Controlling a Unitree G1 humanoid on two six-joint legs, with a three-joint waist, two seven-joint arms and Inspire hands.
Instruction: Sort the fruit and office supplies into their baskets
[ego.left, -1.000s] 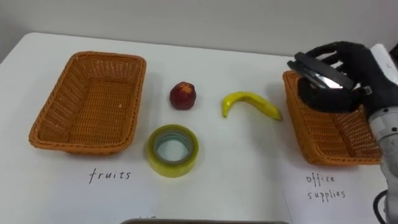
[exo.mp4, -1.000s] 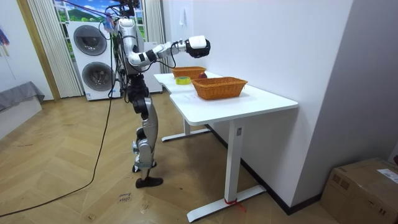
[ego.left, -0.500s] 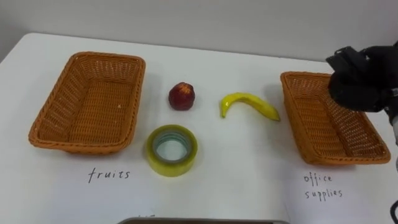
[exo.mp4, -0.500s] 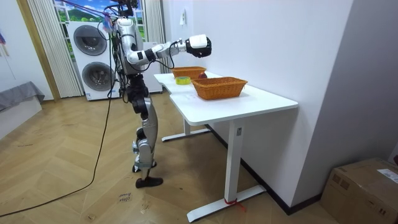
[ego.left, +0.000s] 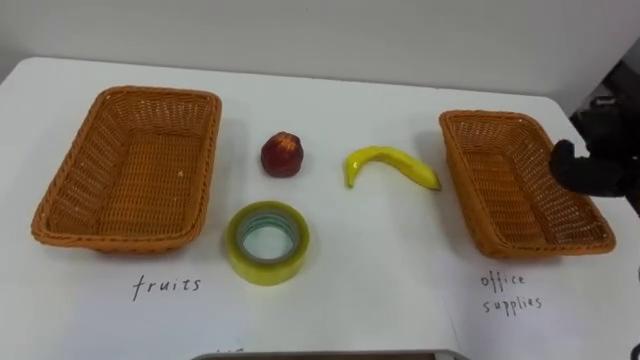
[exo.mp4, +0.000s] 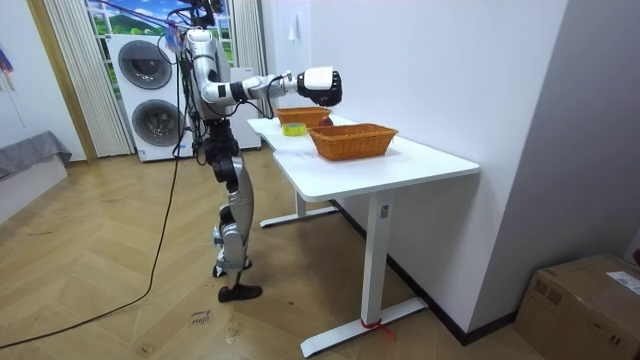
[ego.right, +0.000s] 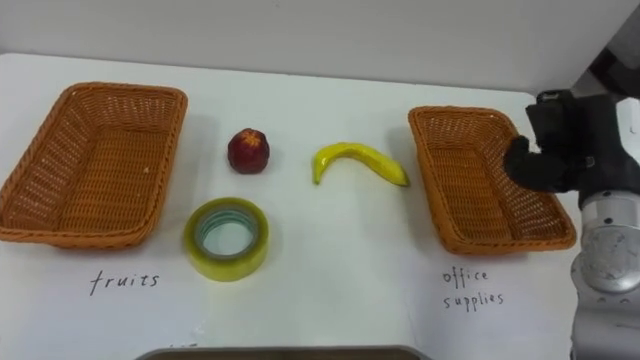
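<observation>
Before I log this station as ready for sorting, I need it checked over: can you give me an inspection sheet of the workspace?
Surface: white table, with handwritten labels near its front edge.
Job's things: apple, banana and tape roll lie on the table between the wicker baskets; nothing seen in the left basket or the right basket.
Clutter: nothing seen.
Hands: right hand hovers over the right basket's outer rim.
Cables: nothing seen on the table.
Surroundings: white wall behind the table, stacked washing machines behind the robot, cardboard box on the wood floor.
</observation>
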